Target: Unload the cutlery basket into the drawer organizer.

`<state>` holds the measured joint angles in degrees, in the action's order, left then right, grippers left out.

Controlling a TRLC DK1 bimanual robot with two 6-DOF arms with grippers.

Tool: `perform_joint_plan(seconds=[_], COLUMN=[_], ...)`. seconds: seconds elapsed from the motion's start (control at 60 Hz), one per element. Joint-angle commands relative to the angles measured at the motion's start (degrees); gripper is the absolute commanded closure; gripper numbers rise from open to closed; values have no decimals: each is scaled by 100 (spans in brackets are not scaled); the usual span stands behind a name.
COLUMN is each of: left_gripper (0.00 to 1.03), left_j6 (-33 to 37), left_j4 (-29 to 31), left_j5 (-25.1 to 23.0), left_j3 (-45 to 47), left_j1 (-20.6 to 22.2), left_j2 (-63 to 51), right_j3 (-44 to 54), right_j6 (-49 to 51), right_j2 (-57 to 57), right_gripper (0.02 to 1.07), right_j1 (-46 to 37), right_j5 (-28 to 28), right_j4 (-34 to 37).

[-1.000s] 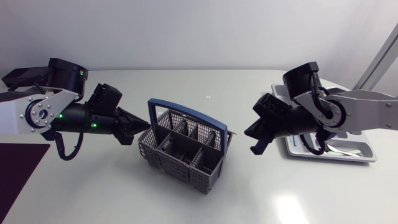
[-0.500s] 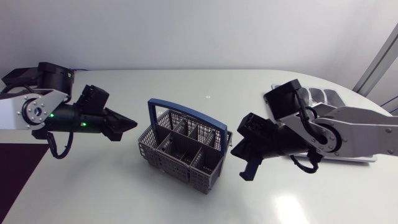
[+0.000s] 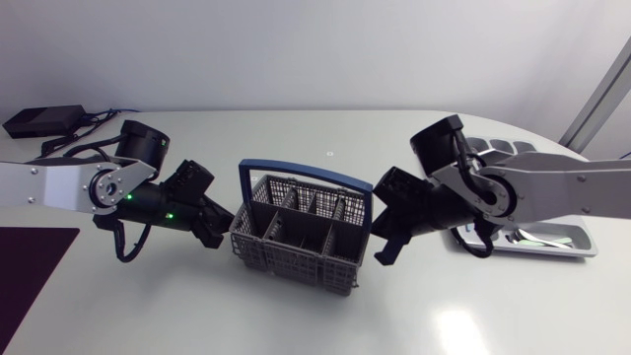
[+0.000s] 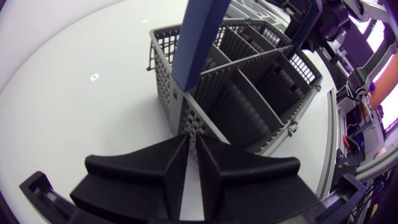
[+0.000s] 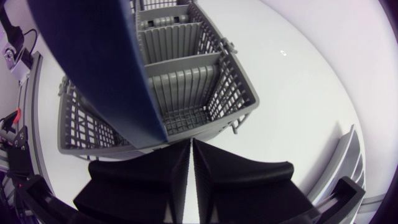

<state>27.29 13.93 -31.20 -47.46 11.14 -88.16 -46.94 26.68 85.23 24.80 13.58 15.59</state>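
Cutlery basket (image 3: 301, 232) sits mid-table (image 3: 473, 316), blue handle (image 3: 296, 170) upright, and its compartments look empty. The left hand (image 3: 224, 236) is at one end wall and the right hand (image 3: 381, 248) at the opposite end. Each has its fingers closed together, tips against the grey mesh. My guess is they're bracing or nudging it, not gripping. The drawer organizer (image 3: 588, 237) lies behind the right arm with something shiny inside.

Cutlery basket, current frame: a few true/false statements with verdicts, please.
The compartments of the cutlery basket look empty. True.
Its blue handle lies folded flat. False: it stands upright.
The left gripper and right gripper sit at opposite ends of the basket. True.
The left gripper's fingers are spread wide. False: they are closed together.
The drawer organizer sits on the left gripper's side. False: it is on the right gripper's side.
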Motion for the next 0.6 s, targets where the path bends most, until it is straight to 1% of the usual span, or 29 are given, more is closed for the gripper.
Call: perform_joint_plan(seconds=[0.0, 0.083, 0.233, 0.417, 0.583], left_gripper=[89, 89, 89, 89, 89], left_j6=[49, -48, -198, -303, -303], left_j4=[57, 30, -5, -172, -189], left_j5=[-176, -62, 18, 105, 105], left_j3=[-97, -272, -641, -800, -765], left_j1=[284, 460, 583, 556, 512], left_j2=[-149, -263, -562, -720, -764], right_j3=[-421, -668, -940, -914, -1107], right_j6=[-136, -84, -40, 4, 31], right_j2=[284, 565, 855, 1039, 1277], right_gripper=[96, 96, 96, 96, 96], right_j1=[-89, -335, -555, -555, -652], right_j5=[83, 83, 92, 92, 83], right_j4=[-127, -136, -136, -180, -206])
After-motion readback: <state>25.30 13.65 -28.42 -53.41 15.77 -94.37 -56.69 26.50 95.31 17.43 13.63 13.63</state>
